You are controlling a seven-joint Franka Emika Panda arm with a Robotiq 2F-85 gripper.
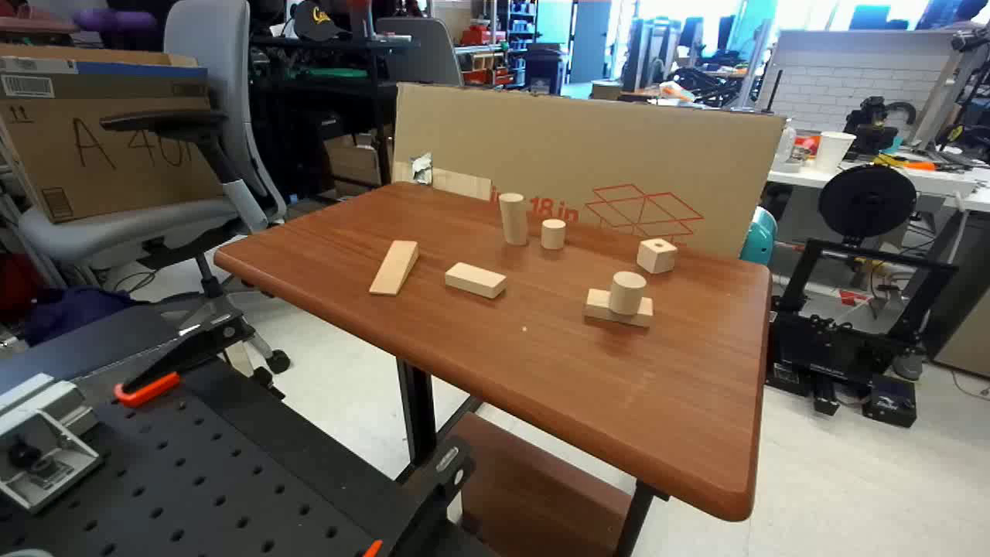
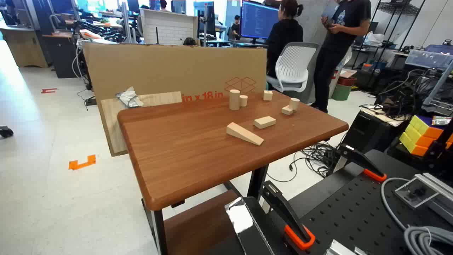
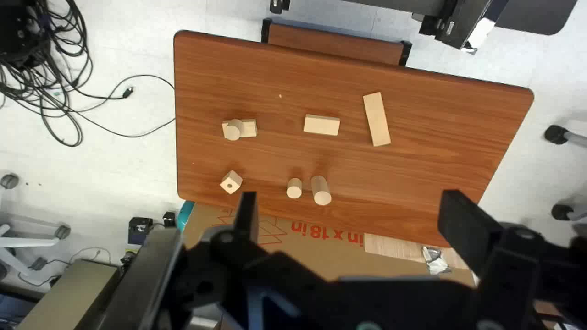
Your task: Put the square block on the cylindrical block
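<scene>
The square block is a pale wooden cube with a hole. It rests on the table near the cardboard-side edge, also in an exterior view and the wrist view. The cylindrical block, the thicker short cylinder, stands upright on a flat rectangular block. It also shows in an exterior view and the wrist view. My gripper is open and empty, high above the table, its fingers wide apart. The cube lies just beyond the left fingertip in the wrist view. The exterior views do not show the gripper.
A slimmer short cylinder and a tall cylinder stand side by side. A rectangular block and a wedge-shaped plank lie on the brown table. A cardboard sheet stands along the table's edge.
</scene>
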